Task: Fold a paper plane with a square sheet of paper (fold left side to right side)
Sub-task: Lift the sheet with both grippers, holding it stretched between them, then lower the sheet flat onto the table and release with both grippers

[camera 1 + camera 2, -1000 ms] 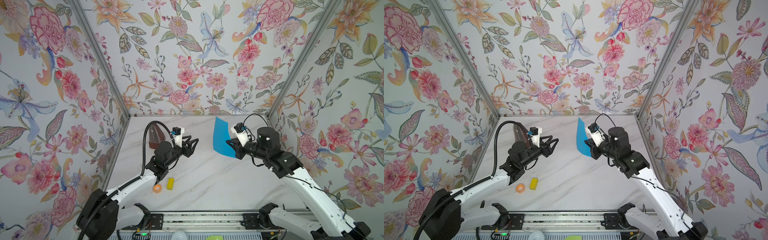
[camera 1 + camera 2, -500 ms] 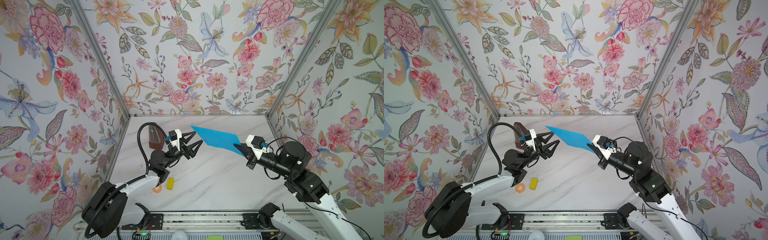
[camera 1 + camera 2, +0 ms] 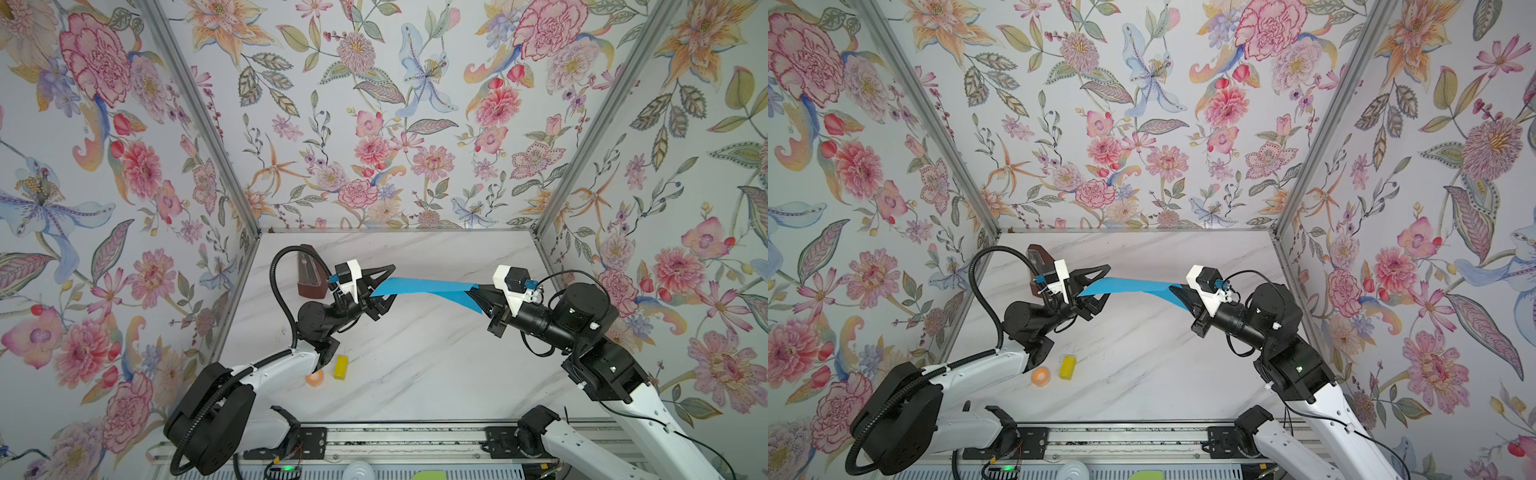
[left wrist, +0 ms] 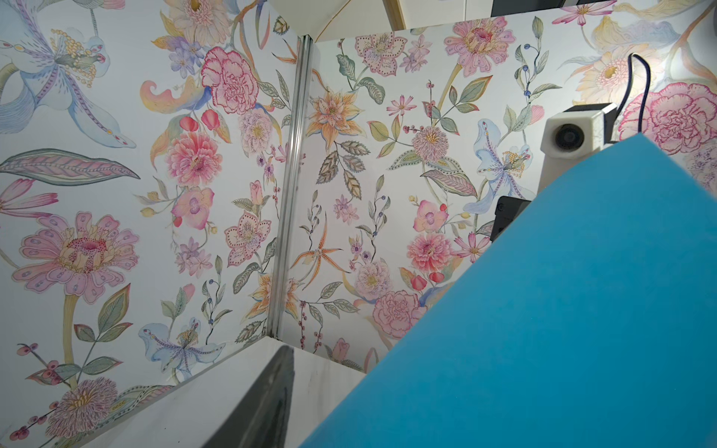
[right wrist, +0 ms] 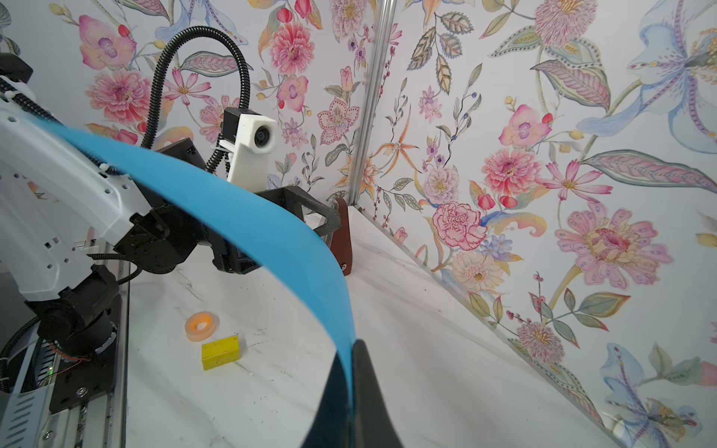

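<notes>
As right gripper [image 3: 474, 294] pinches its edge, sheet [image 3: 424, 286] hangs.

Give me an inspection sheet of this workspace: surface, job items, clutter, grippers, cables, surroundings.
Surface: white marbled tabletop, a few dark specks.
Job's things: blue sheet of paper off the table, hanging as a sagging band between the two grippers; no finished plane seen.
Clutter: yellow block and orange tape roll side by side near the left arm; brown upright object at back left.
Grippers: left gripper jaws apart around one end of the sheet; right gripper shut on the other end.
Cables: black corrugated conduit loops over the left arm; thin dark cable at the right wrist camera.
Surroundings: floral walls on three sides; metal rail along the front.
</notes>
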Robot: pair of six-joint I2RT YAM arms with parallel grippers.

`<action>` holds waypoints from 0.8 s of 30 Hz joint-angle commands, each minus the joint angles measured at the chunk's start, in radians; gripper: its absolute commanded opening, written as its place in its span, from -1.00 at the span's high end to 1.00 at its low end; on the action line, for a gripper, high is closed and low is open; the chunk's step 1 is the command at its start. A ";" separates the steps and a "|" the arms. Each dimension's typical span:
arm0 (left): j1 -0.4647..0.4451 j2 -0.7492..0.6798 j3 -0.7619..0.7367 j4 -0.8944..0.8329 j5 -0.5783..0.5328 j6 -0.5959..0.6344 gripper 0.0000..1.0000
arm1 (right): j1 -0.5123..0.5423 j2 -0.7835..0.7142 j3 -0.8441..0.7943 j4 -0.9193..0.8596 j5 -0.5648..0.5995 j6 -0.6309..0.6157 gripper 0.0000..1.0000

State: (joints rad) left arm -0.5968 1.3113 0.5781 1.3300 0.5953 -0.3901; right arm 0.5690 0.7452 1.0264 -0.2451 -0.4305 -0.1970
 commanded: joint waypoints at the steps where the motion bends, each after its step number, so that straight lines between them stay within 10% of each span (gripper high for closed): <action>1: -0.007 0.012 0.003 0.057 0.024 -0.002 0.06 | 0.005 -0.003 -0.014 0.042 -0.021 0.033 1.00; 24: -0.006 -0.005 -0.016 0.052 0.032 0.016 0.85 | 0.004 -0.001 -0.020 0.007 0.050 0.059 1.00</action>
State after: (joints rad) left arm -0.5968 1.3258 0.5732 1.3548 0.6064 -0.3897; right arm 0.5690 0.7475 1.0164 -0.2420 -0.3996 -0.1516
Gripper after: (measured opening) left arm 0.085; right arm 0.048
